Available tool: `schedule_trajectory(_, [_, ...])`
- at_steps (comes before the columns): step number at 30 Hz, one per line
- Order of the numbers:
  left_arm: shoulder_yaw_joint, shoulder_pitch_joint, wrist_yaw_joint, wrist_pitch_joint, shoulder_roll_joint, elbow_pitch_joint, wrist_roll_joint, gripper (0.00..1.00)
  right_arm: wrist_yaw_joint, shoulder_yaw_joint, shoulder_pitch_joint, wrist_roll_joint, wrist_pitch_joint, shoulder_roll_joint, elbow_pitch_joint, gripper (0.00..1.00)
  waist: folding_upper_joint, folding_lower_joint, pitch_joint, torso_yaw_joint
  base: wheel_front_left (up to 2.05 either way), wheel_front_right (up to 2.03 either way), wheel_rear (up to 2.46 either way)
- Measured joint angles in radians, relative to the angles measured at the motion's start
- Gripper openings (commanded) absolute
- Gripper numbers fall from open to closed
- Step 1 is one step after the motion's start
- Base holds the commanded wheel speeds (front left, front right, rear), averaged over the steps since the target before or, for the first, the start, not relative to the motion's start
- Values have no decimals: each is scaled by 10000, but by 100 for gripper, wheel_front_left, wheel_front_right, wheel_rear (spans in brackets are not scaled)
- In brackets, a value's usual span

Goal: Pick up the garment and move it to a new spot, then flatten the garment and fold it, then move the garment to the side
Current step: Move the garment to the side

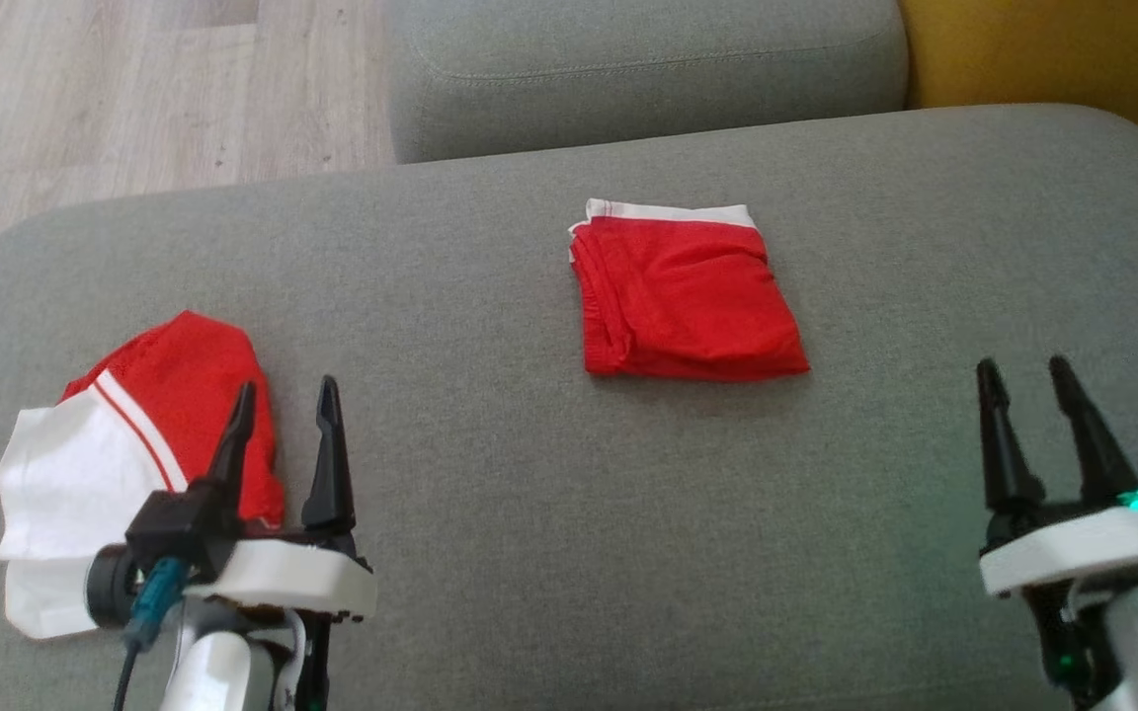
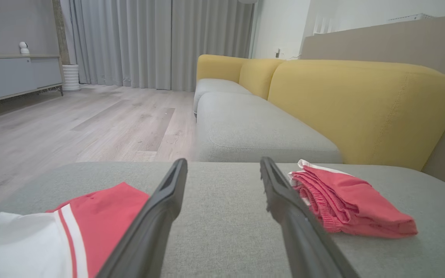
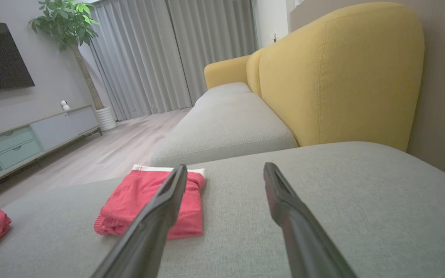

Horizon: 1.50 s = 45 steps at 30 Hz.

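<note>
- The folded red garment (image 1: 692, 301), with a white band along its far edge, lies flat near the middle of the grey seat cushion (image 1: 529, 533). Neither gripper touches it.
- A red-and-white garment (image 1: 124, 434) lies loosely bunched at the cushion's left end.
- The left gripper (image 1: 287, 387) hovers just beside that bunch, fingers spread and empty.
- The right gripper (image 1: 1022, 365) hangs at the lower right, well apart from the folded garment, jaws spread and holding nothing.
- Beyond the cushion are a yellow backrest (image 1: 1053, 49) and a wooden floor (image 1: 134, 89).

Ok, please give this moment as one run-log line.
left gripper: open, empty | right gripper: open, empty | folded red garment: middle of grey cushion | red-white garment: crumpled, at left
</note>
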Motion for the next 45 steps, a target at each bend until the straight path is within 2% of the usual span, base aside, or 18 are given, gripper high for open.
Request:
schedule_trajectory(7, [111,40,-17,0,2,88,167,100,0,-184,274,-756,0,353,-109,100,0,0,41,41,0,0,0])
schedule_trajectory(12, [84,40,-17,0,2,98,167,100,0,-157,244,-750,12,339,17,100,0,0,62,114,0,0,0])
schedule_trajectory(16, [-61,33,-15,-2,2,100,173,100,0,230,-215,-539,548,286,468,100,0,0,153,172,0,0,0])
schedule_trajectory(18, [-222,-2,-15,0,0,104,174,100,2,523,-928,-514,966,100,957,100,0,0,271,222,0,0,0])
schedule_trajectory(22, [-683,-337,12,0,2,98,174,100,2,779,-2861,236,1793,29,2320,100,0,0,528,506,0,0,0])
schedule_trajectory(29, [-1394,-862,276,-2,4,82,153,100,2,1726,-5357,1574,3745,-320,5020,100,-1,0,1115,1317,0,0,0])
schedule_trajectory(37, [-1847,-1269,510,0,-2,42,4,100,2,2669,-6797,2905,5436,-731,7037,100,-1,0,1891,2448,0,0,0])
schedule_trajectory(42, [-2008,-1383,621,0,-2,27,-50,100,2,2836,-7008,3526,6510,-878,7981,100,-2,1,2242,2892,0,0,0])
schedule_trajectory(45, [-2036,-1383,656,0,-2,25,-50,100,0,2915,-7368,3829,7196,-928,8123,100,-1,1,2363,3022,0,0,0])
